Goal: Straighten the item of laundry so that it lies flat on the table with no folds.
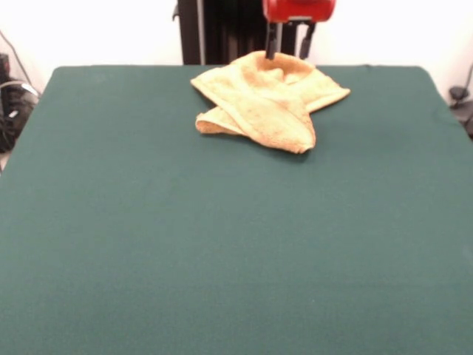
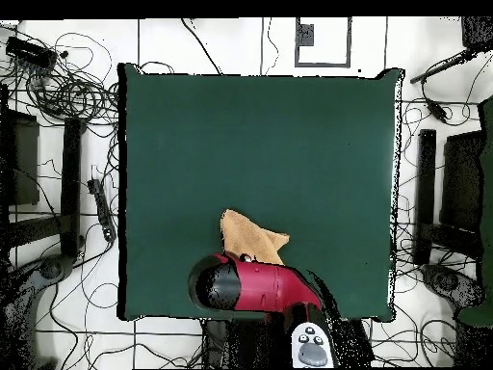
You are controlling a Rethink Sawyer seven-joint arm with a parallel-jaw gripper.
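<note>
The yellow-orange towel (image 1: 266, 103) lies crumpled and folded over itself at the far edge of the dark green table (image 1: 222, 251), close to the robot's pedestal. My gripper (image 1: 287, 55) hangs from its red body right above the towel's far edge. Its two dark fingers stand apart, so it is open, with the tips at the raised rear fold of the cloth. In the overhead view the towel (image 2: 248, 236) shows partly, its near part hidden under the red arm (image 2: 255, 286). The gripper's fingers are hidden there.
The table (image 2: 260, 135) stretches wide on all sides of the towel except toward the robot. Cables and black stands (image 2: 72, 183) lie on the floor beyond the table's sides. The black pedestal (image 1: 222, 29) stands behind the towel.
</note>
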